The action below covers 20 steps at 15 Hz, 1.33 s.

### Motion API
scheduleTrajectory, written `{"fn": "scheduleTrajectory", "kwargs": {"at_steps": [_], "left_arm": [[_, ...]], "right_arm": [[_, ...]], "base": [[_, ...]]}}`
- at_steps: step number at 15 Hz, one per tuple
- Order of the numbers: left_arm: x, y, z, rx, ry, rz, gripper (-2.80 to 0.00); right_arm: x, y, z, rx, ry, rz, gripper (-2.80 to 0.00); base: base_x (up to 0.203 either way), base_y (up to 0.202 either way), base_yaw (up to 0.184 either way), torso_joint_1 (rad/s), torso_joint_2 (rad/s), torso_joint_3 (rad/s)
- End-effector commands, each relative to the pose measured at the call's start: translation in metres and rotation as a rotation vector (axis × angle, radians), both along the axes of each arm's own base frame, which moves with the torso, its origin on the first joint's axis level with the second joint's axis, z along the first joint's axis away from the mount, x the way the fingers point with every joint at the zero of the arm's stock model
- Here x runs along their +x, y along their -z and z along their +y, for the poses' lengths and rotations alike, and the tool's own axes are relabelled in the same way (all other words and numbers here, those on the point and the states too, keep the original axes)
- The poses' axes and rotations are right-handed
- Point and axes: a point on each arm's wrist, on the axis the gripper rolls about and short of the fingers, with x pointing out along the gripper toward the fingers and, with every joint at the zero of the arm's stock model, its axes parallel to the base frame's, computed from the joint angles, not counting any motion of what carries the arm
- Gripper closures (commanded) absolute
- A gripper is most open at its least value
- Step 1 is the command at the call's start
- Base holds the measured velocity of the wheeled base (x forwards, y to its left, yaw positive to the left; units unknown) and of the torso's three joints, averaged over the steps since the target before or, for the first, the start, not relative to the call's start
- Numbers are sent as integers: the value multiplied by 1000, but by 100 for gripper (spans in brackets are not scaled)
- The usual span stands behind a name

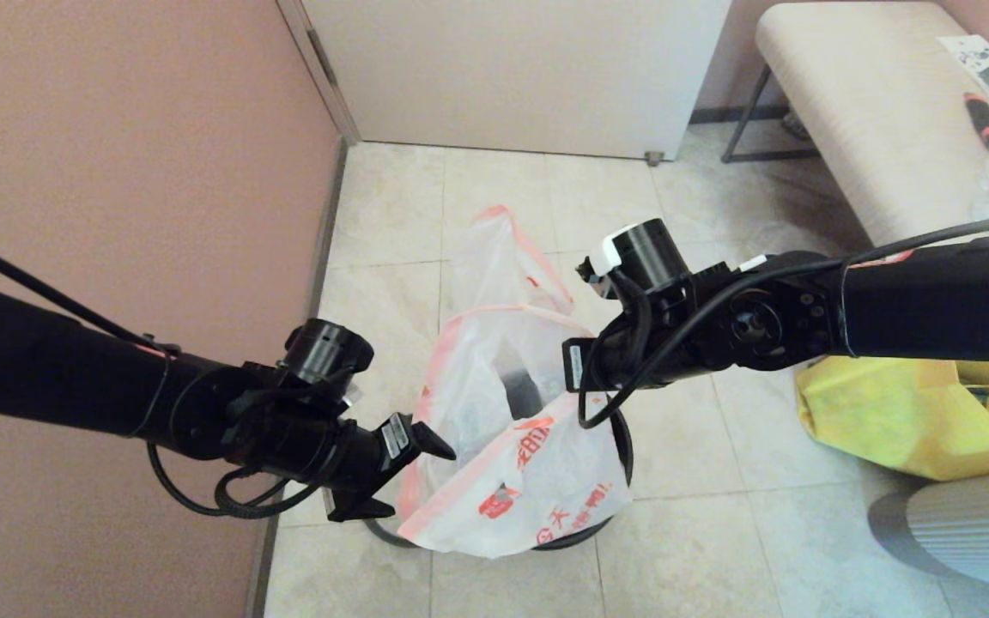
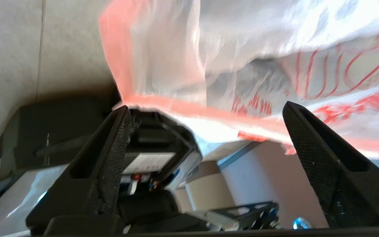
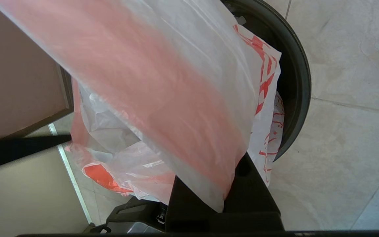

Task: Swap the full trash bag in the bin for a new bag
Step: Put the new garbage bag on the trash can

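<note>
White new bag [image 1: 516, 481] over bin [image 3: 296, 82]; left gripper [image 2: 206, 113] fingers wide apart; right gripper [image 3: 222, 194] clamps its rim.

Even indoor light; wrist views blur the near plastic.

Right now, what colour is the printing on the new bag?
Red, on thin white plastic with pink-orange edges; the new bag shows it best in the head view.
</note>
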Motion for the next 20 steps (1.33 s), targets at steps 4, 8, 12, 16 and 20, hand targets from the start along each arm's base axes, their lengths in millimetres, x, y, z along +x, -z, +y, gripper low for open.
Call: {"fn": "scheduleTrajectory", "kwargs": {"at_steps": [4,8,12,16,20], "left_arm": [[-21,1,4,74,300,-146,-280],[-25,20,9,226,636,-313,-280],[1,38,21,424,858,-603,-280],[3,39,24,463,957,-832,-280],[-17,54,25,301,1058,-879,-280]], "right_arm": [[3,6,-5,-12,9,23,0],[5,3,-9,-8,17,20,0],[5,4,-9,3,-4,31,0],[6,3,-11,12,-9,36,0],[10,1,-16,21,0,32,0]], "base": [[0,0,0,0,0,0],[0,0,0,0,0,0],[0,0,0,0,0,0],[0,0,0,0,0,0],[0,0,0,0,0,0]]}}
